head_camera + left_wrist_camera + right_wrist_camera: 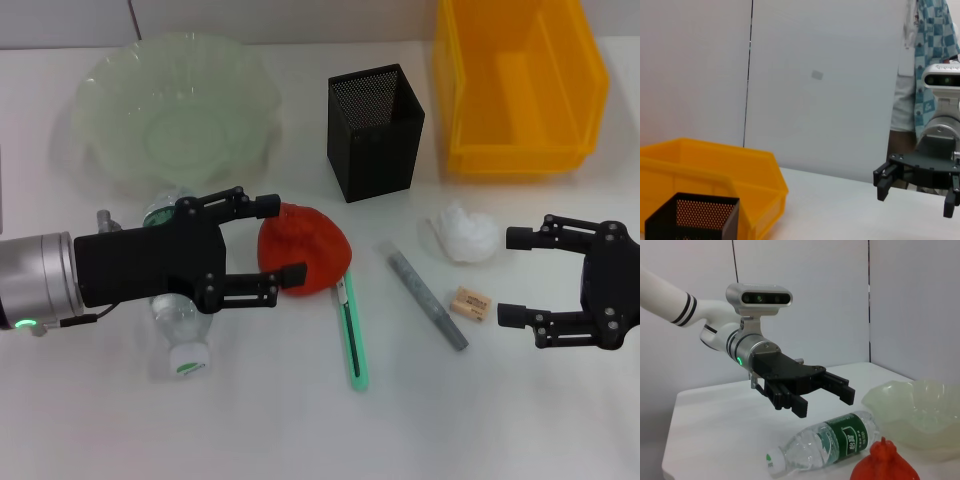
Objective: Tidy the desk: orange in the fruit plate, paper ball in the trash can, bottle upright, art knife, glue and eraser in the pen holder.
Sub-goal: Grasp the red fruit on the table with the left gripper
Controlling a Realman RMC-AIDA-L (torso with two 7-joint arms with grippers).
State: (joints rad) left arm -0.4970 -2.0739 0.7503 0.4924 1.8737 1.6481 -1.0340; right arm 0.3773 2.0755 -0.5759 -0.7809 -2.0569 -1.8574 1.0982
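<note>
- Orange: red-orange, netted-looking fruit, lying centre-left on the desk, near side of the fruit plate. Judged light, round and liable to roll; best taken across its widest part.
- Left gripper: fingers spread wide, one fingertip at the far side of the orange and one at its near side; holds nothing. Contact with the fruit cannot be told.
- Bottle: clear plastic, on its side beneath the left gripper, cap toward the near edge. Judged light, smooth, slippery; grip at the labelled body.
- Right gripper: spread open, empty, hovering at the right, close to the paper ball and eraser.
- Art knife and glue: slim, stiff, lying flat between orange and eraser; both need a pinch across the shaft.
- Pen holder: black mesh, upright, far centre.
- Trash can: yellow bin, far right.
</note>
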